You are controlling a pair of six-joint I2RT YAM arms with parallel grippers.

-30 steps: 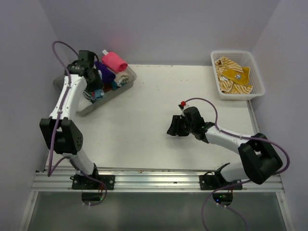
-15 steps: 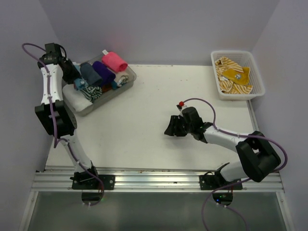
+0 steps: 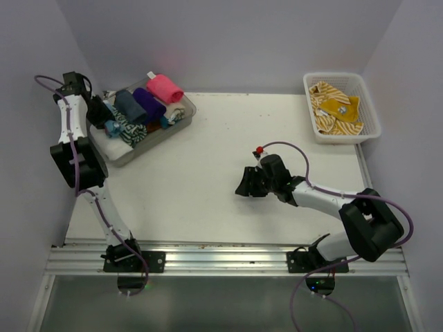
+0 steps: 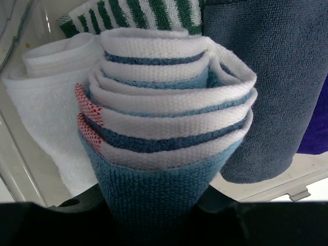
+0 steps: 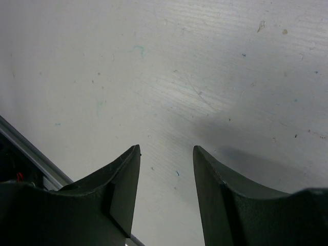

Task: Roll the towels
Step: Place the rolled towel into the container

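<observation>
– What fills the clear plastic tray point(image 3: 185, 111)?
– Soft rolled terry towels point(image 3: 149, 104), packed side by side. At the tray's left edge the raised left gripper point(image 3: 97, 112) pinches a blue-and-white spiral towel roll point(image 4: 169, 138).
– The right gripper point(image 5: 166, 151)?
– Well right of the tray, its 2 jaws parted, empty, low over the scuffed white table point(image 3: 208, 152).

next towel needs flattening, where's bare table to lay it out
The widest bare table lies between the clear tray and the basket, beyond the open right gripper. The tray is packed with rolled towels; the basket holds more.
</observation>
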